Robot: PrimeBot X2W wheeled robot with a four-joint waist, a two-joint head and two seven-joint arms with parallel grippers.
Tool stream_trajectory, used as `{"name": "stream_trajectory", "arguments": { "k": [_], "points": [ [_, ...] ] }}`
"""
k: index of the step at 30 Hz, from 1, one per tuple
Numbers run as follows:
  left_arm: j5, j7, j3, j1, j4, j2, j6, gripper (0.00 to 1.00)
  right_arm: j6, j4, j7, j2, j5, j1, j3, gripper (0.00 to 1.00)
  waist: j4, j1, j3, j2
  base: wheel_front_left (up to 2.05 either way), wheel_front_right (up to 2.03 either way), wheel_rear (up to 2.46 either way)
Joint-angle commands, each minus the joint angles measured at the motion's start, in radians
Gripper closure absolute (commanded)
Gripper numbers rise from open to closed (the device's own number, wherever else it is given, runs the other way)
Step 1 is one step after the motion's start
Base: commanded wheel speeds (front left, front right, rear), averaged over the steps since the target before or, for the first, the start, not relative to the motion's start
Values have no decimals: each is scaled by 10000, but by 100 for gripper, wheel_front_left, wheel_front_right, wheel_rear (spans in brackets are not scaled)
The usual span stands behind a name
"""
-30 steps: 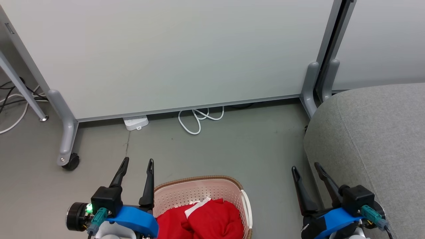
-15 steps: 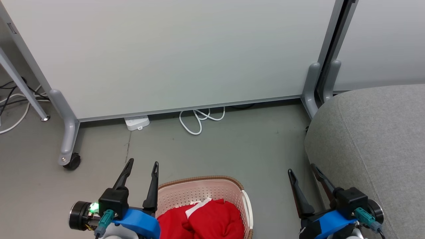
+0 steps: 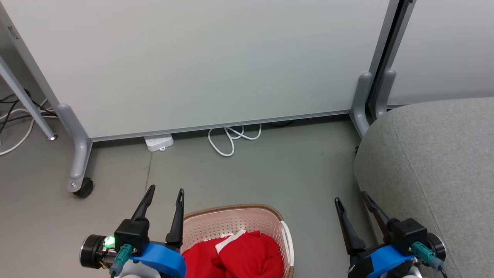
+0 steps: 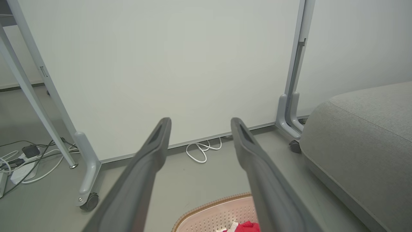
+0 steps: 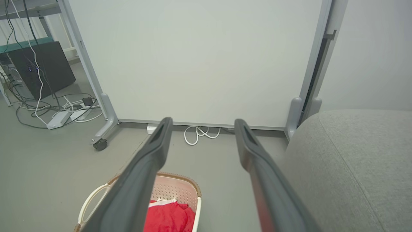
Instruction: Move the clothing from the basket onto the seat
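Bright red clothing (image 3: 239,255) with a white trim edge lies piled in the cream basket (image 3: 231,221), which stands on the floor at the bottom middle of the head view. The basket (image 5: 173,188) and the red clothing (image 5: 169,217) also appear low in the right wrist view. The grey seat (image 3: 436,162) fills the right side. My left gripper (image 3: 166,191) hovers open just left of the basket's rim, with nothing between its fingers. My right gripper (image 3: 350,197) stands open between the basket and the seat, empty too.
A white partition panel (image 3: 200,61) on grey wheeled feet (image 3: 79,181) stands behind the basket. A white power strip (image 3: 158,142) and coiled cable (image 3: 229,139) lie at its base. More cables (image 5: 61,109) lie at the far left. Grey floor separates basket and seat.
Over the last second the left gripper shifted slightly right toward the basket, and the right gripper slid slightly left and lower. Since half a second ago nothing has moved.
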Motion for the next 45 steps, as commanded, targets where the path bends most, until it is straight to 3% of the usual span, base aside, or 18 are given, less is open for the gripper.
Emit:
{"name": "stream_trajectory", "arguments": {
  "k": [1, 10, 18, 31, 45],
  "points": [
    [78, -52, -50, -57, 25, -20, -27, 0, 4, 7, -42, -54, -23, -101, -6, 0, 3, 0, 18, 0, 0, 0, 0],
    [358, -52, -931, -798, 501, 429, -99, 0, 4, -38, -40, -52, -58, -254, 34, 0, -109, 0, 316, 0, 0, 0, 0],
    [94, -51, -2487, -1905, 1600, 1198, -86, 0, 4, -148, -40, -50, -89, -682, 199, 0, -493, 0, 1142, 0, 0, 0, 0],
    [-626, -43, -6384, -4344, 4155, 2635, -86, 0, 5, -495, -39, -45, -17, -2187, 701, 0, -1480, 0, 3670, 0, 0, 0, 0],
    [-1771, 9, -10930, -6771, 7016, 3100, -87, 0, 3, -961, -39, -43, 116, -3679, 1163, 0, -2155, 0, 6094, 0, 0, 0, 0]
  ]
}}
